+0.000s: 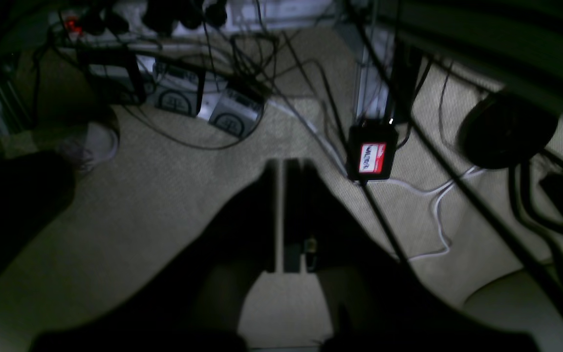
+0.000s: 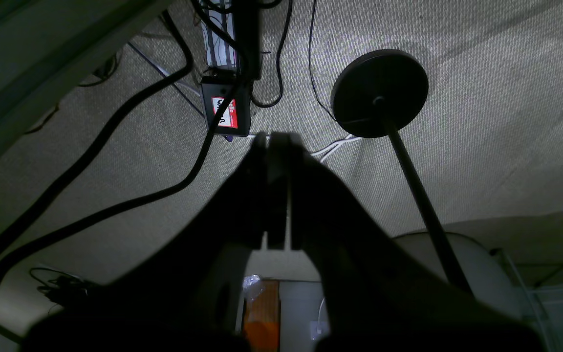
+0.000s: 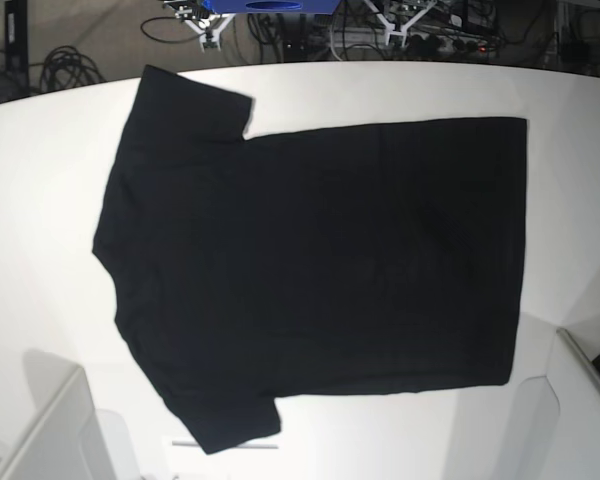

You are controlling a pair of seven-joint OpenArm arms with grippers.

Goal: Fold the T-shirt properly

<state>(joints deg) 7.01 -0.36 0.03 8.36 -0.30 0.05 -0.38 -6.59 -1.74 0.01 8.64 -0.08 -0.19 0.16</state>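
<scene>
One T-shirt (image 3: pixel 320 260), plain black cloth, lies spread flat and unfolded on the white table (image 3: pixel 40 220); collar end toward base view's left, hem toward the right, both short sleeves out. No print visible on the upper side. Left gripper (image 1: pixel 289 168) fingers pressed together, holding nothing, over beige carpet (image 1: pixel 154 195) with cables. Right gripper (image 2: pixel 276 142) likewise pressed together, empty, near a round black stand base (image 2: pixel 379 93) and a small red-labelled black box (image 2: pixel 226 110).

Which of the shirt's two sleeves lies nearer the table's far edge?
On the T-shirt, the upper-left sleeve lies near the table's far edge; the other sleeve points toward the near edge.
</scene>
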